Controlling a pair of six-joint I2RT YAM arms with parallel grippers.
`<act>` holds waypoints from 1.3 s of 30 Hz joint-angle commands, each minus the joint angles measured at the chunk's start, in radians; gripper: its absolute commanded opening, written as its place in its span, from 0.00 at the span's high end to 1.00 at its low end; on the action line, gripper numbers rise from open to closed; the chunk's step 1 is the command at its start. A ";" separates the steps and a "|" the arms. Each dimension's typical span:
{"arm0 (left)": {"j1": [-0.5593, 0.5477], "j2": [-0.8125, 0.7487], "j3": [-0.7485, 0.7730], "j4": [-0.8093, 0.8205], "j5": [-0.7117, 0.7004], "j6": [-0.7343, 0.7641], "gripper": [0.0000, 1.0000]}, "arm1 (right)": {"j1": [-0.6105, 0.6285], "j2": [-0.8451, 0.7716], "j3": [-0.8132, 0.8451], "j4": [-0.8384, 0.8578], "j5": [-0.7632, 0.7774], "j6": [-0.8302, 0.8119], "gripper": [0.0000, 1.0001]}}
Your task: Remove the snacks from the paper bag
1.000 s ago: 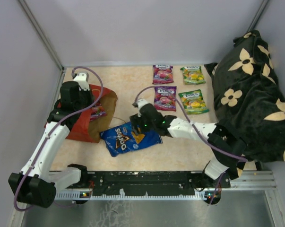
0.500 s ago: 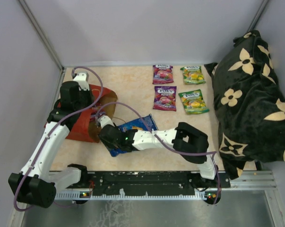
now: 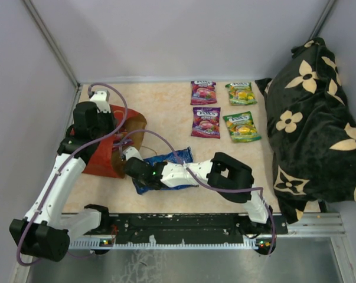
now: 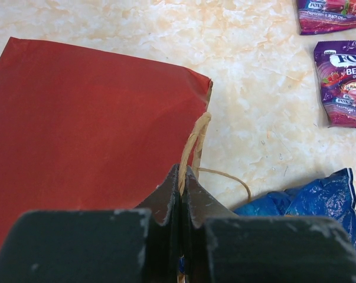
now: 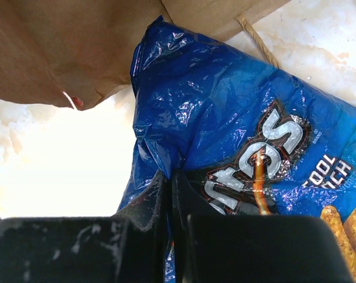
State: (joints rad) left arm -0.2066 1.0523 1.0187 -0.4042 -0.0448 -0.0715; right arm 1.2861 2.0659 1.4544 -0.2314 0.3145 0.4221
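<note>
Patience pays here: the right gripper [image 5: 169,177] has its fingers pressed together on the edge of the blue chip bag [image 5: 225,112], which lies on the table just outside the mouth of the paper bag [image 4: 89,118]. Draw it away slowly while the left gripper [image 4: 182,177] pinches the handle [image 4: 192,138]. A second ago the right fingers were spread, farther right.

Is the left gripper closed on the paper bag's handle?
Yes, the left gripper pinches the brown handle of the red paper bag.
</note>
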 commanded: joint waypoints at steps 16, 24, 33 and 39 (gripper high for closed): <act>0.006 -0.011 0.040 -0.008 -0.002 0.007 0.97 | -0.166 -0.274 -0.235 0.070 -0.149 0.103 0.25; 0.007 0.003 0.044 -0.013 -0.001 0.009 0.97 | -0.166 -0.470 -0.333 0.241 -0.114 0.054 0.58; 0.007 0.007 0.038 -0.010 0.001 0.010 0.97 | -0.171 -0.292 -0.532 0.410 -0.236 0.118 0.68; 0.007 0.011 0.040 -0.011 0.003 0.009 0.97 | -0.279 -0.342 -0.689 0.381 -0.158 0.131 0.70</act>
State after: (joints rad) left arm -0.2066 1.0588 1.0298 -0.4129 -0.0517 -0.0708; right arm 1.0851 1.7565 0.8486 0.1902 0.0875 0.5388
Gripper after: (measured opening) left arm 0.033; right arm 0.306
